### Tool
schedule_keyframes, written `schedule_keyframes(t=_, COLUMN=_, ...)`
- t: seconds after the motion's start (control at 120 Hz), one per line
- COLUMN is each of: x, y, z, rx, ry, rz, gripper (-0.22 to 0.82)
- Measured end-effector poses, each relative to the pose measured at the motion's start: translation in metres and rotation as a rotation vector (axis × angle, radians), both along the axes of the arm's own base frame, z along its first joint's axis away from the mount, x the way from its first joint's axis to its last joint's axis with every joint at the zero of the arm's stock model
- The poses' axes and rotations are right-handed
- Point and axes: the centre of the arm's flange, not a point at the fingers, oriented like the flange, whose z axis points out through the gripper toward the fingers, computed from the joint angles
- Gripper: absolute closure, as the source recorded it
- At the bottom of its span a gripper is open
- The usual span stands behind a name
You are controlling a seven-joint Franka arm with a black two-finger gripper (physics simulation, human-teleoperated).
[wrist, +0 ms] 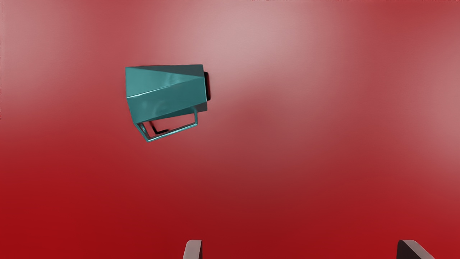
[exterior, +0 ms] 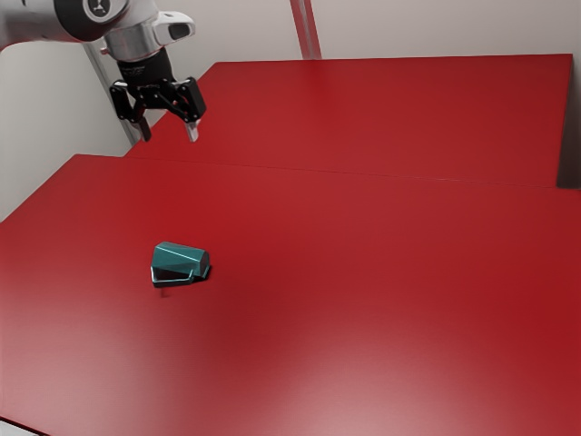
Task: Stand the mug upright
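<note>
Mug (wrist: 165, 93) is lying on its side on the red table (exterior: 363, 272), and I am seeing its faceted teal body resting low, its angular loop of a handle (wrist: 172, 134) sticking out from one side. In the wrist view that handle is facing toward the claw's side of the mug, and the whole thing is sitting off-centre, more in line with one finger (wrist: 193, 250) than with the middle of the gap. Nothing is touching it but the table. I am holding the claw (exterior: 169, 138) well above and apart from it, its two fingers standing wide with bare space between them, so it is gripping nothing. In the exterior view the claw is hanging near the upper left, pointing down, with the mug lying well below it. The arm (exterior: 136, 38) is reaching in from the upper left. Beyond the table, another red surface (exterior: 381, 113) is stretching back toward a pale wall (exterior: 436, 27), where a narrow reddish strip (exterior: 306, 27) is running upward.
</note>
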Motion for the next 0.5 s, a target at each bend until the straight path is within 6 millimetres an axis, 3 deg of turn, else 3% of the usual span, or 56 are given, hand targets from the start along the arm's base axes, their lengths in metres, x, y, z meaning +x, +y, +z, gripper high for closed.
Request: schedule_keyframes(t=0.5, x=0.001, y=0.025, z=-0.004, rx=0.001, ry=0.015, rz=0.047, gripper=0.02)
